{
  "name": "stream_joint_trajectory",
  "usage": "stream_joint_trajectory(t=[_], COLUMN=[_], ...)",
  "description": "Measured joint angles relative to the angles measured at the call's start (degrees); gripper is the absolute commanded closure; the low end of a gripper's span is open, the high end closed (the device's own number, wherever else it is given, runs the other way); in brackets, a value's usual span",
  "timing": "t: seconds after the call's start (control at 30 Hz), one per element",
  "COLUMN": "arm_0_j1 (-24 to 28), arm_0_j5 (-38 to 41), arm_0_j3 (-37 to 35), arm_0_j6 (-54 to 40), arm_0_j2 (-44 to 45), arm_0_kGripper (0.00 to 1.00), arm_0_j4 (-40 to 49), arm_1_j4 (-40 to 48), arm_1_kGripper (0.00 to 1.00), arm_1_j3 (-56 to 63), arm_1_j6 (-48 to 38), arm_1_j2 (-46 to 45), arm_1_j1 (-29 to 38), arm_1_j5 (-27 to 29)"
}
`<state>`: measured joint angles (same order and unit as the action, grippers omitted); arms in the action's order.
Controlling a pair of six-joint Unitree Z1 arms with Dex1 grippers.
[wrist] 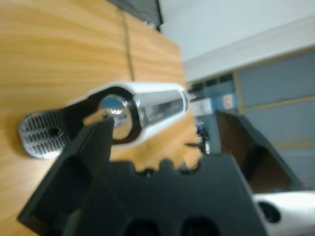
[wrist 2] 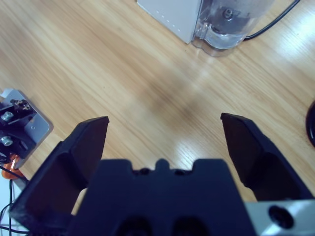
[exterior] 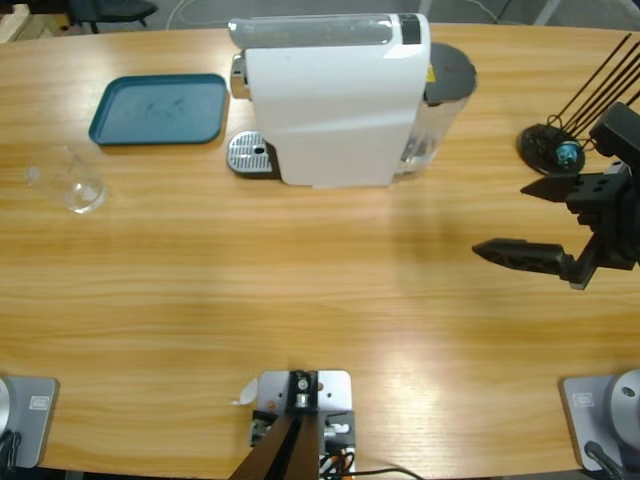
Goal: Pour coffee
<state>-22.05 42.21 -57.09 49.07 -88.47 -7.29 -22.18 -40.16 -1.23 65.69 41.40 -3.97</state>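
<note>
the white coffee machine stood at the desk's far middle, the glass cup well to its left. the right hand hovered spread wide, right of the machine. the left hand's spread could not be told.

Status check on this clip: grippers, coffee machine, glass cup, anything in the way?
Right gripper open, empty, right of the coffee machine. Left gripper out of the high view. Glass cup far left near blue tray. Nothing in the way.

Overhead plus two wrist views
</note>
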Motion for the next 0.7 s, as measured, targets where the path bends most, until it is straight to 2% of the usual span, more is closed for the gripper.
stream_joint_trajectory(t=[0.17, 0.23, 0.7], arm_0_j1=[-2.45, -3.16, -6.32], arm_0_j5=[1.56, 1.56, -0.93], arm_0_j3=[0.00, 0.00, 1.20], arm_0_j6=[4.58, 4.79, 6.07], arm_0_j2=[-4.09, -4.85, -6.08], arm_0_kGripper=[0.076, 0.104, 0.105], arm_0_j4=[-7.23, -7.71, -7.81], arm_1_j4=[0.03, 0.03, 0.03], arm_1_kGripper=[0.013, 0.018, 0.023], arm_1_j3=[0.03, 0.03, 0.08], arm_1_j6=[0.00, 0.00, 0.00], arm_1_j2=[-0.03, -0.03, -0.16], arm_1_j1=[0.00, 0.00, 0.00], arm_1_j5=[0.00, 0.00, 0.00])
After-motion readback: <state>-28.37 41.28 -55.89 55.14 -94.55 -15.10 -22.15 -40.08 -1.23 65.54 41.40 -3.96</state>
